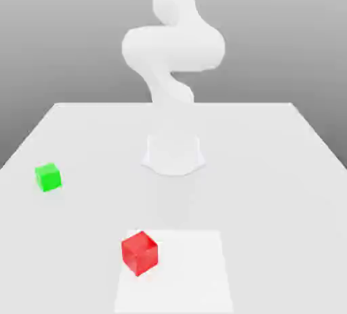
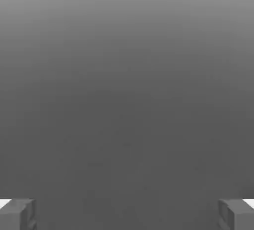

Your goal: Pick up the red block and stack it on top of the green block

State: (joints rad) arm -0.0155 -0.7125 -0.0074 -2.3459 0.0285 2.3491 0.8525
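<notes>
Fingers (image 2: 127,215) stand wide apart, holding nothing, likely so they can straddle the red block (image 1: 139,253), well apart from the green block (image 1: 48,177).

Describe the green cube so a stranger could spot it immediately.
On the big pale table, look toward the exterior view's left edge. There, off the white square, sits a small bright green cube. Its neighbour, the cube on that square, is red.
</notes>
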